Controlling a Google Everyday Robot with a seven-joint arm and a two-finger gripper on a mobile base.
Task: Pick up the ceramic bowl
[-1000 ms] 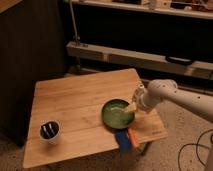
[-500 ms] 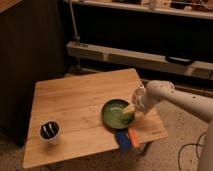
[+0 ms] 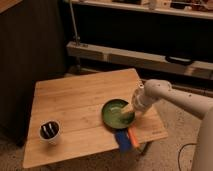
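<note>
Since the earlier frames the pincer has eased down and a little inward. It now sits low over the right-hand rim of the ceramic bowl, and the bowl itself has not shifted. The bowl rests flat on the wooden surface, green inside facing up. The white arm reaches in from the bowl's right. The pincer is spread wide open; whether it already touches the rim cannot be told.

The step in hand looks like settling onto the rim for the grasp. A shallow, glossy ceramic bowl offers only its thin wall to hold. So the grip probably needs to straddle the right rim, one side inside the bowl and one outside, going deep enough before closing. A firm close matters, because glaze is likely slippery and the bowl's weight will hang to one side. Lifting straight up and slowly should keep it from tipping out.

A flat blue and orange item lies just beside the bowl's near edge. It could be nudged if the bowl drags rather than rises. The white cup stands well apart to the bowl's left and is no concern.
</note>
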